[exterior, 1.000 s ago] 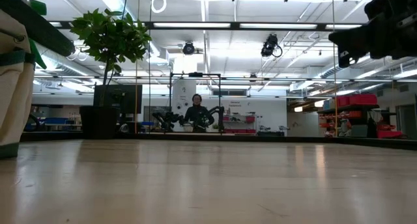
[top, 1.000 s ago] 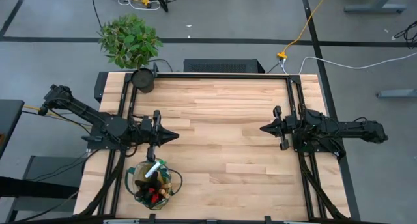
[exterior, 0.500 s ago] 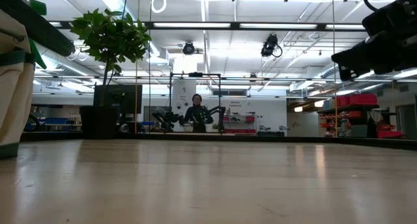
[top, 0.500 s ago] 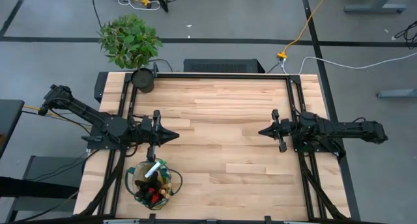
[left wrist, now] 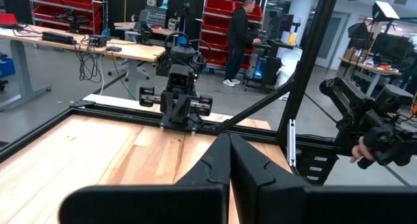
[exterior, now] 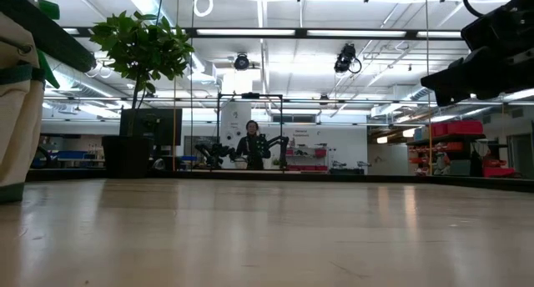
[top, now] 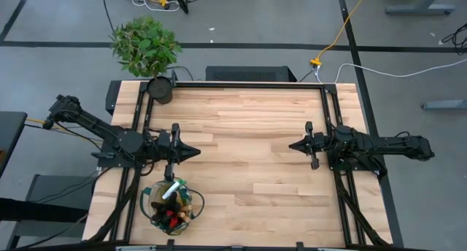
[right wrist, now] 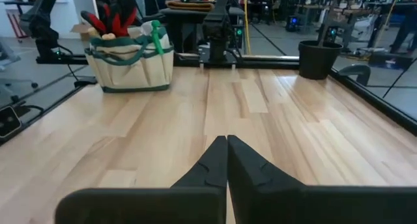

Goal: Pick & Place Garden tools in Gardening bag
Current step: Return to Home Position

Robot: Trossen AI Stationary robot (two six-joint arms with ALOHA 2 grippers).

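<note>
The left arm reaches in from the table's (top: 248,134) left edge, its left gripper (top: 195,152) held above the wood on the left side, its 2 dark fingers (left wrist: 215,160) pressed together to a point with nothing between them. Near it, closer to the front edge, stands the gardening bag (top: 149,207), a round beige tote with green trim, upright and filled: a white thing with a green end leans out of its top, and a red-and-black glove (top: 169,219) shows beside it among other handles. At the far left corner a leafy plant (top: 144,45) rises from a black pot (top: 160,90), well apart from the bag. The middle of the table lies bare between the 2 arms. On the right side, the right gripper (top: 292,145) points back toward the left arm from above the wood, its fingers (right wrist: 212,160) likewise closed tip to tip on nothing. Its wrist view looks across the boards to the bag (right wrist: 130,68) and the pot (right wrist: 316,59). Beyond the table, a person (exterior: 252,145) stands in the workshop.
</note>
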